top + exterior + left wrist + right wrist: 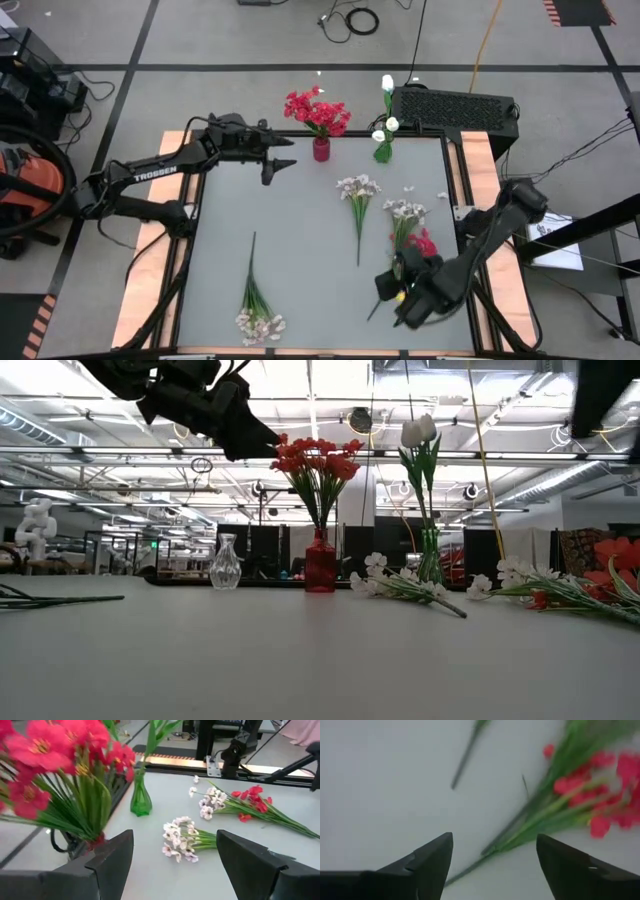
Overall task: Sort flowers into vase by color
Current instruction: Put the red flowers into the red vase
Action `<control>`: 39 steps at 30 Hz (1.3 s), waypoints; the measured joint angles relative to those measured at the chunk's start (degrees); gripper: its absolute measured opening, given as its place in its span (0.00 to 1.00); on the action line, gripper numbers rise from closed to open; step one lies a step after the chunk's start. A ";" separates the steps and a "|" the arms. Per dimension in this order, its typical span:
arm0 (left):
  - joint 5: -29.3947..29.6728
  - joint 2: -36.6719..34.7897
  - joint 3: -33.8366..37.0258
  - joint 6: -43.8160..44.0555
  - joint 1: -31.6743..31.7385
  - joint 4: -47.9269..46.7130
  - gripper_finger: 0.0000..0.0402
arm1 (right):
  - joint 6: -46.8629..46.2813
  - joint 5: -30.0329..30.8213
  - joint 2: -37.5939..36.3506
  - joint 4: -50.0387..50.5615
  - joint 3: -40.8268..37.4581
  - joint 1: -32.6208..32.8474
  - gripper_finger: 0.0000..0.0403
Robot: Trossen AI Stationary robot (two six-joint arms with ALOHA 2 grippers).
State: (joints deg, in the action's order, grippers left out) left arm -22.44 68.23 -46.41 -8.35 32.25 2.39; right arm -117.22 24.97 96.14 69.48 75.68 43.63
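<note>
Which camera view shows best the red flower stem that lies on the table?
The left wrist view: the red stem lies mostly in view. The right wrist view is close but cuts it off. The high view hides it partly under the right arm. The low view sees it edge-on.

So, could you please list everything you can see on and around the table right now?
red vase: one, red blooms in it, table's far edge
green vase: one, white buds in it, far edge
clear vase: one, empty, far side
pale blossom stems: three, lying on the grey table
red stem: one, lying near the right gripper
left gripper: open, beside the red vase
right gripper: open, above the red stem's stalk
</note>
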 joint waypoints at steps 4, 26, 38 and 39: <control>0.32 0.00 -0.02 0.52 -1.76 -2.27 0.72 | -7.52 -0.28 5.84 -0.35 0.00 2.63 0.69; 4.99 0.00 -0.04 1.52 -8.37 -2.73 0.72 | -9.60 -0.89 17.93 -1.67 -6.59 2.72 0.60; 6.25 0.00 -0.04 1.54 -8.35 -2.73 0.72 | -8.26 0.40 17.64 -9.72 -10.01 2.70 0.16; 6.25 0.00 -0.04 1.55 -8.35 -2.73 0.72 | -8.15 0.40 17.64 -9.80 -10.01 2.69 0.10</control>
State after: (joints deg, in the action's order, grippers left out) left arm -16.19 68.23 -46.46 -6.80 23.90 -0.34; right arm -125.37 25.37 113.78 59.68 65.67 46.33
